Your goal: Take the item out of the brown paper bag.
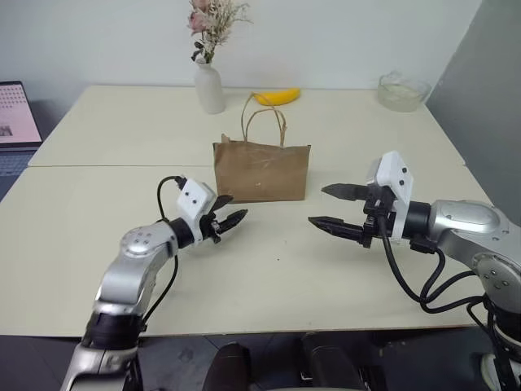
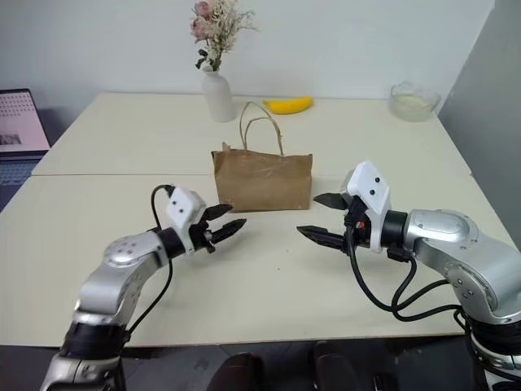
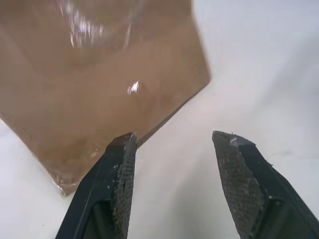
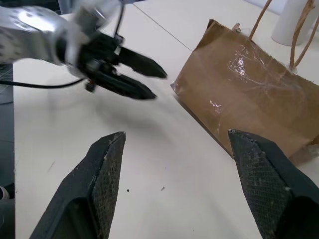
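The brown paper bag (image 1: 260, 171) stands upright at the middle of the table, its two cord handles (image 1: 264, 122) rising above its mouth. The item is hidden. My left gripper (image 1: 236, 207) hovers open and empty just in front of the bag's lower left corner, pointing at it. In the left wrist view the bag's crinkled face (image 3: 99, 74) sits close beyond the open left gripper (image 3: 174, 137). My right gripper (image 1: 317, 205) is part open and empty, off the bag's right front corner and pointing left. The right wrist view takes in the bag (image 4: 249, 99) and the left gripper (image 4: 158, 85).
A white vase (image 1: 209, 85) of dried flowers stands behind the bag, with a banana (image 1: 277, 97) to its right. A glass bowl (image 1: 401, 90) sits at the far right corner. A laptop (image 1: 16, 114) is off the table's left edge.
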You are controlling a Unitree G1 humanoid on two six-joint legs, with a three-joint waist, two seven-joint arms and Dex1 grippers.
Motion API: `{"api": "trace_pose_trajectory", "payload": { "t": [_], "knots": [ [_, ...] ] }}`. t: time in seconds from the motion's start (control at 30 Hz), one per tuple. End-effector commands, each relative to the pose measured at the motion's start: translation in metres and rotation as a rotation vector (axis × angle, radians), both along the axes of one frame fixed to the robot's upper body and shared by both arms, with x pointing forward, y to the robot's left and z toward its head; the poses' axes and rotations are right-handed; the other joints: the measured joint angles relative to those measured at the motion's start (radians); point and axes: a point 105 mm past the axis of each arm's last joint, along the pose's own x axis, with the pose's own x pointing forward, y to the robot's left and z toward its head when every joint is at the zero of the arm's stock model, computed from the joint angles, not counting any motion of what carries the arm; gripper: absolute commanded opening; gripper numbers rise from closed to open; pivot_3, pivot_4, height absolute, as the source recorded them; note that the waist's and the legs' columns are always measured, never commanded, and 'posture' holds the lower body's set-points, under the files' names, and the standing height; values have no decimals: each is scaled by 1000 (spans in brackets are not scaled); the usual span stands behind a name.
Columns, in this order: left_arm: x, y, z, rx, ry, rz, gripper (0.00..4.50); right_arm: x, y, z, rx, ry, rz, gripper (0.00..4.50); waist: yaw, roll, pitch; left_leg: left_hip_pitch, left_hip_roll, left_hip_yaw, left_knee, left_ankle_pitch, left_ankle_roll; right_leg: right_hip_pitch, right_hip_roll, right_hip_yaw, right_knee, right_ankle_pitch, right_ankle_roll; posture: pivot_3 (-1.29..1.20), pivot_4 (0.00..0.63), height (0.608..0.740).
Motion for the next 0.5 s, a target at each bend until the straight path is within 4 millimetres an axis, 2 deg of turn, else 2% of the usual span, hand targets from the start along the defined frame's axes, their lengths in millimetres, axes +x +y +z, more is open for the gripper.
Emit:
{"api": "trace_pose_trajectory", "payload": {
  "t": [0.03,0.13,0.2,0.37,0.5],
  "knots": [
    [-37,1,24,-47,-72,39,2562,25,-2,15,50,-108,-81,3269,-4,0,-1,1,0,1,0,0,0,0,0,1,0,0,0,0,150,740],
    [-49,11,22,-54,-60,120,2574,50,-2,18,59,-159,-135,2564,-2,-1,-1,8,-1,2,0,0,0,6,0,1,0,0,0,0,150,740],
    [-52,16,21,-44,-64,160,2574,65,-1,20,48,-191,-152,1839,-2,-1,-1,10,-1,1,0,0,0,7,1,1,0,-1,-1,0,150,740],
    [-62,21,24,-35,-94,234,2574,128,13,26,-50,-307,-217,45,-7,-1,-1,11,-1,2,0,0,0,7,1,2,0,-1,-2,0,150,740],
    [-67,23,22,-14,-89,256,2574,169,33,31,-156,-366,-234,18,-13,0,0,11,-1,3,-3,0,0,6,1,2,0,-1,-3,0,150,740]
  ]
}}
